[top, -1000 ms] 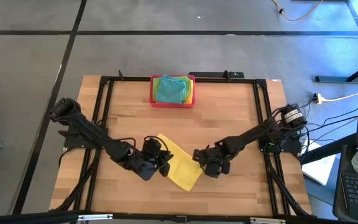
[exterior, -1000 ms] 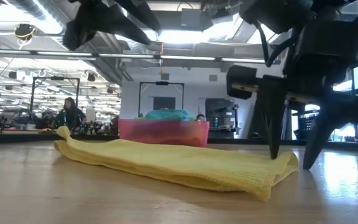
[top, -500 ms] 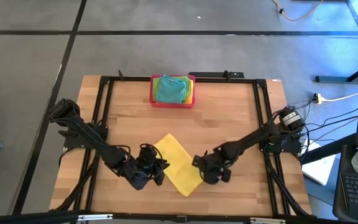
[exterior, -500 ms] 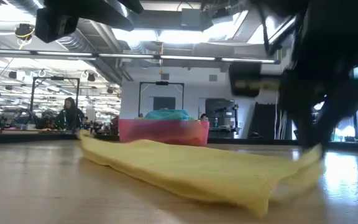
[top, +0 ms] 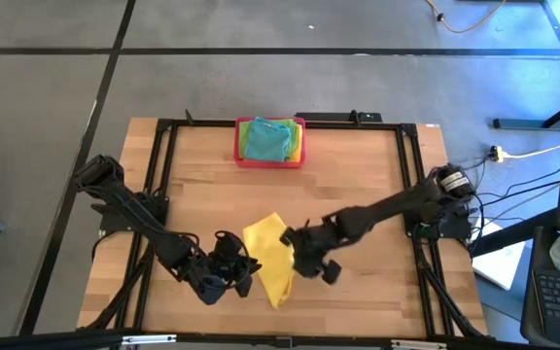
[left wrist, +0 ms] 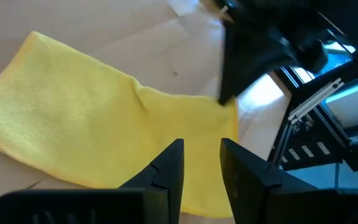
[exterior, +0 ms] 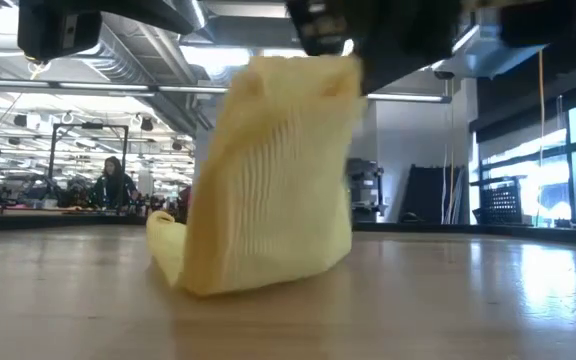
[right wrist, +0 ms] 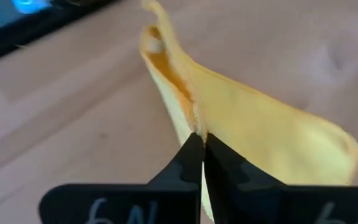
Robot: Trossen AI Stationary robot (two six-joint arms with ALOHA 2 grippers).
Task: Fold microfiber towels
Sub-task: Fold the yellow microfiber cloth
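The right gripper (top: 297, 255) has its fingers (right wrist: 191, 163) pinched tight on an edge of the yellow towel (top: 269, 255), lifting that side clear of the counter (top: 358, 175) so the cloth stands up in a tall fold near the middle of the front edge. The towel's lower part rests on the wood. The left gripper (top: 233, 280) sits just beside the towel's left side, its fingers (left wrist: 169, 174) partly apart, over the cloth; whether they touch it is unclear. More towels (top: 268, 139) lie in the pink tray (top: 241, 156) at the back edge
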